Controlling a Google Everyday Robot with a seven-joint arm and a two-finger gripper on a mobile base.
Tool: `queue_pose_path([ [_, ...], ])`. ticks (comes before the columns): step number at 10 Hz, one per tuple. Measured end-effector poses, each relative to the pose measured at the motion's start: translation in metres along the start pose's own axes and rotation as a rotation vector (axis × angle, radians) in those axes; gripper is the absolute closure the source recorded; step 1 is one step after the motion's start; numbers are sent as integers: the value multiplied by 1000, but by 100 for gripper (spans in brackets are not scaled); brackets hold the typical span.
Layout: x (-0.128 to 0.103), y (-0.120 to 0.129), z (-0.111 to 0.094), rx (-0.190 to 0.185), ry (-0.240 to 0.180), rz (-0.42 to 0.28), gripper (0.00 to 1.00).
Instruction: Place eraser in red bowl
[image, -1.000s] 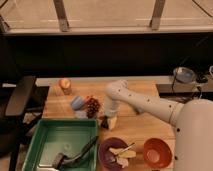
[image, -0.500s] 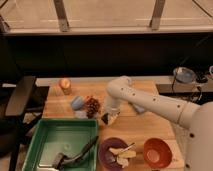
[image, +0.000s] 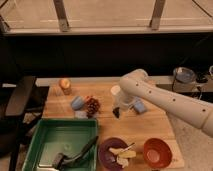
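At the tip of the gripper (image: 117, 111), over the middle of the surface (image: 160, 125), a small dark shape is probably the eraser (image: 116, 114). The gripper is shut; whether it has a hold cannot be told. The red bowl (image: 157, 151) lies nearer the camera and to the right of the gripper, with the purple bowl (image: 106, 150) just beside it. Risk: a weak hold drops the eraser in transit; an early release lands it in the purple bowl.

white fingers (image: 118, 107) over tan table (image: 150, 125) grip black eraser (image: 116, 113) | red bowl (image: 158, 142) | purple bowl (image: 102, 150) | green tray (image: 55, 142)
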Motion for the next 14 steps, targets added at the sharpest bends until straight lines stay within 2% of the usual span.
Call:
queue_pose_path([
  [1,9,10,-7,2,12,26,100],
  [2,25,34,-20,2,35,79,100],
  [4,35,75,-37,-8,65,157,100],
  [7,26,130,-47,-39,90,255,100],
  [10,15,171,-50,-72,98,329,100],
  [11,16,177,-50,-76,97,348,100],
  [12,17,189,-51,-84,94,380,98],
  [14,15,216,-49,-106,86,432,80],
])
